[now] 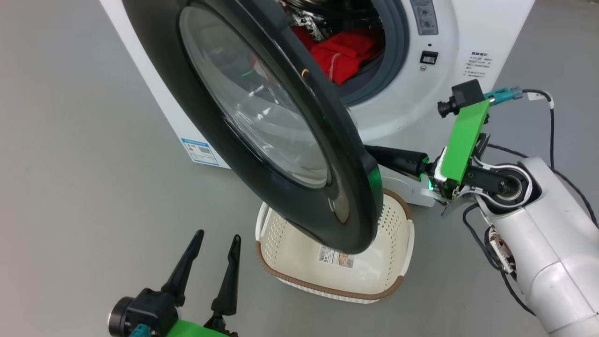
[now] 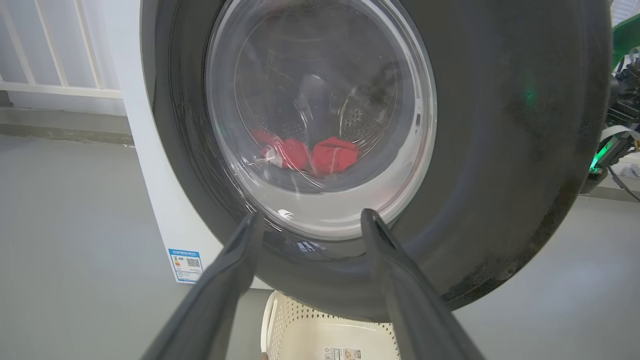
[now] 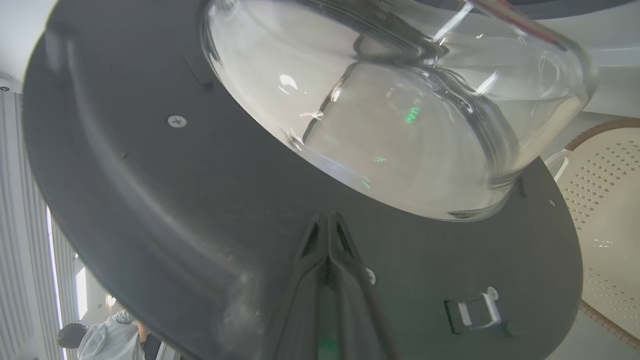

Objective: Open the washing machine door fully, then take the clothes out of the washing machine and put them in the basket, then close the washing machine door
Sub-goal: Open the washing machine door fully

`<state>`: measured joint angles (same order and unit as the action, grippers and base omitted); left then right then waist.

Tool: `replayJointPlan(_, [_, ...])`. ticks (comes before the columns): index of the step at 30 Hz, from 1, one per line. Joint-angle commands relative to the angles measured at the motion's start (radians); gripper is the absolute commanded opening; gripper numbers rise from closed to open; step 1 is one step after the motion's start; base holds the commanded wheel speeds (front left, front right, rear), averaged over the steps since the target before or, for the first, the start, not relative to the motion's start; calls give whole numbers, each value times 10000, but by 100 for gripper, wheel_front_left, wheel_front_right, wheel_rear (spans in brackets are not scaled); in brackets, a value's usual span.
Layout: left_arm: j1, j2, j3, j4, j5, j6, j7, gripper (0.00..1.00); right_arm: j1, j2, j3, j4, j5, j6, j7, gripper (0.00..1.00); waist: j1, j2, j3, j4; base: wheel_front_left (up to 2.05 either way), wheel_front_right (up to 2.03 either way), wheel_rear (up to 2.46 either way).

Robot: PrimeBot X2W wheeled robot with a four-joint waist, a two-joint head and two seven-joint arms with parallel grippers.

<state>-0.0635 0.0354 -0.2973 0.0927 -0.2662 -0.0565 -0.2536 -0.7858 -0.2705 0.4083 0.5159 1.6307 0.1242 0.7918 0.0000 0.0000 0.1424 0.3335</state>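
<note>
Door [image 1: 360, 187] ajar, covering part of basket [image 1: 327, 289], clothes [image 1: 346, 58] half hidden behind its rim, left claw [image 1: 218, 235] spread, empty, right claw [image 3: 328, 222] clenched, tips against door

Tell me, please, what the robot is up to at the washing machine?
It is working on opening the door of the washing machine. The right gripper, fingers shut, sits against the door's inner face, apparently to push it wider. The door stands partly open, over the basket, which is empty on the floor. The red clothes are still in the drum. The left gripper hangs open in front of the door, holding nothing.
</note>
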Motion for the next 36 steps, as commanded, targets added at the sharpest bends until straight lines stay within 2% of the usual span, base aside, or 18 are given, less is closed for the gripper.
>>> replayJointPlan(1, [-37,148,300,-283,89,64,-82,100,160,263,146,-409,-81,65,53,0,0,0,-56,65,0,0,0])
replayJointPlan(21, [237,148,498,-272,173,149,-82,100,1117,745,663,-1615,-369,65,145,0,0,0,-388,866,0,0,0])
replayJointPlan(36, [480,148,748,-249,279,197,-82,100,1559,1075,892,-1887,-352,65,271,0,0,0,-593,1587,0,0,0])
